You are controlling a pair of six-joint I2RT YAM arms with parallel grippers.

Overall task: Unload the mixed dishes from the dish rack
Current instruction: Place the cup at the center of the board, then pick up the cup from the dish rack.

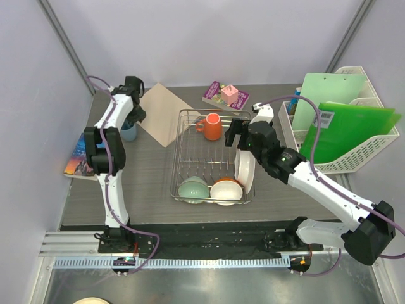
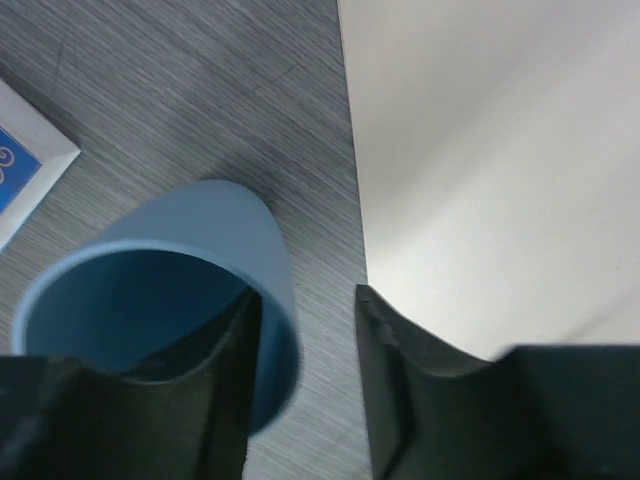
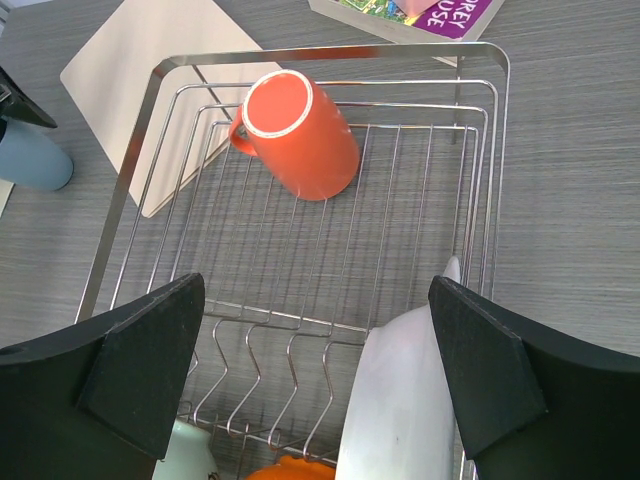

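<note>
The small light-blue cup (image 1: 129, 132) stands upright on the table at the far left. My left gripper (image 2: 306, 297) is over it with one finger inside the cup (image 2: 230, 215) and the other outside, a gap beside the wall, jaws open. The dish rack (image 1: 183, 114) holds the orange-red mug (image 1: 212, 126) standing, the white plate (image 1: 243, 168) on edge, the pale green bowl (image 1: 193, 189) and the cream bowl (image 1: 226, 190). My right gripper (image 3: 317, 285) hangs wide open over the rack (image 3: 330, 55), above the plate (image 3: 400, 400) and short of the mug (image 3: 305, 135).
A tan board (image 1: 166, 114) lies between cup and rack. A book sits behind the rack, and a magazine (image 1: 79, 158) lies at the table's left edge. A white plastic basket (image 1: 364, 155) with green folders stands at the right.
</note>
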